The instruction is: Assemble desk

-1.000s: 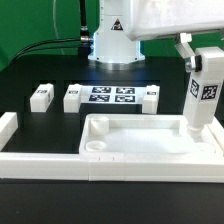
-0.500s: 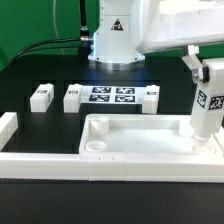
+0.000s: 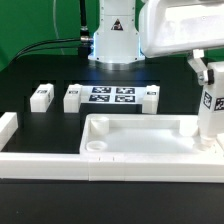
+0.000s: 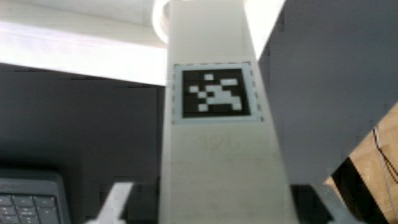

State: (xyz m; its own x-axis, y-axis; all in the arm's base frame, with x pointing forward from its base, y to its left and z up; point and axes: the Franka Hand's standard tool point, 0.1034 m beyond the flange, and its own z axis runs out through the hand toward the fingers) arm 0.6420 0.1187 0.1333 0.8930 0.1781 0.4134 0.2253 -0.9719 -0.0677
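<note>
The desk top (image 3: pixel 135 140), a white tray-like slab with a raised rim, lies at the front of the table. My gripper (image 3: pixel 206 72) is shut on a white tagged leg (image 3: pixel 211 108). It holds the leg upright over the slab's corner at the exterior view's right. Whether the leg touches the slab is hidden. In the wrist view the leg (image 4: pixel 217 130) fills the middle, with my gripper (image 4: pixel 214 208) around it and my fingers (image 4: pixel 121 203) on either side. Three more short legs (image 3: pixel 41 95) (image 3: pixel 72 97) (image 3: pixel 150 96) lie behind the slab.
The marker board (image 3: pixel 110 96) lies between the loose legs. White border rails run along the front (image 3: pixel 60 163) and at the exterior view's left (image 3: pixel 8 128). The robot base (image 3: pixel 115 40) stands at the back, with a green wall behind it.
My gripper has carried the leg toward the exterior view's right and slightly lower, toward the slab's right corner. The loose legs and slab have not moved.
</note>
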